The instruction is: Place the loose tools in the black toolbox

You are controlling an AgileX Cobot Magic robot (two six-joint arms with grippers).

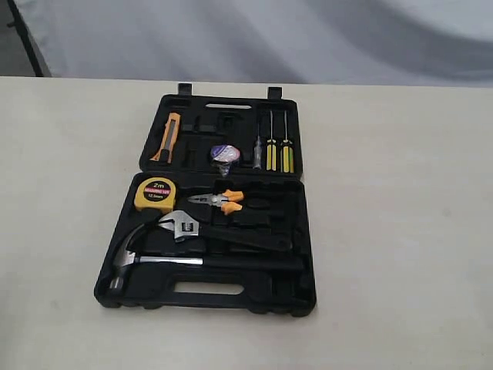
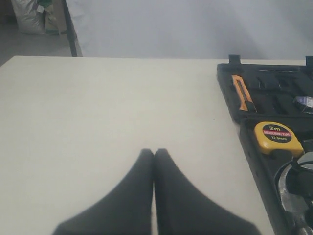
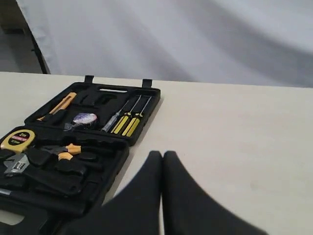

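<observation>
The black toolbox (image 1: 308, 231) lies open in the middle of the table. In its near half lie the claw hammer (image 1: 154, 260) along the front and the adjustable wrench (image 1: 192, 229) just behind it. The tape roll (image 1: 225, 154) sits in the lid half. Neither gripper shows in the exterior view. My left gripper (image 2: 154, 152) is shut and holds nothing, over bare table left of the box. My right gripper (image 3: 162, 155) is shut with nothing in it, over the table right of the toolbox (image 3: 115, 147).
Also in the box are a yellow tape measure (image 1: 155, 194), yellow-handled pliers (image 1: 219, 202), an orange utility knife (image 1: 167, 138) and yellow screwdrivers (image 1: 278, 150). A pale curtain hangs behind the table's far edge. Bare tabletop (image 1: 400, 231) spreads on both sides.
</observation>
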